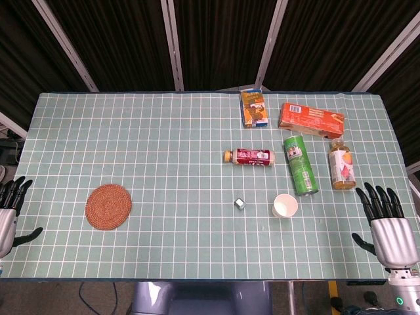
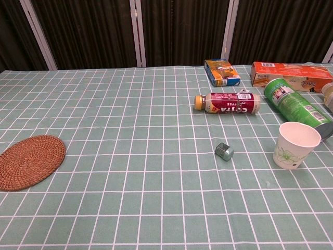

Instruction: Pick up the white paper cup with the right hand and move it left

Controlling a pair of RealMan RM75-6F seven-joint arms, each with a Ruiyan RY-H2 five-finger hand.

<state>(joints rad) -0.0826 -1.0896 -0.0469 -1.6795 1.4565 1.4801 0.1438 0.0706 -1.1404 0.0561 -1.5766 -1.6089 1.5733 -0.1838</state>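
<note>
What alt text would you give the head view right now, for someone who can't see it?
A white paper cup stands upright on a green checked table, untouched, beside a lying green can. The open right hand hovers at the table's near right edge, the left hand at its left edge.

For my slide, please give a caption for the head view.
Before the grasp: open right hand waits right of the upright white paper cup.

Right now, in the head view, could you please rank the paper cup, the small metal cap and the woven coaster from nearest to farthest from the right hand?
1. Paper cup, just left of the right hand.
2. Metal cap, further left, near the table's middle.
3. Woven coaster, far left, nearer the left hand.
</note>
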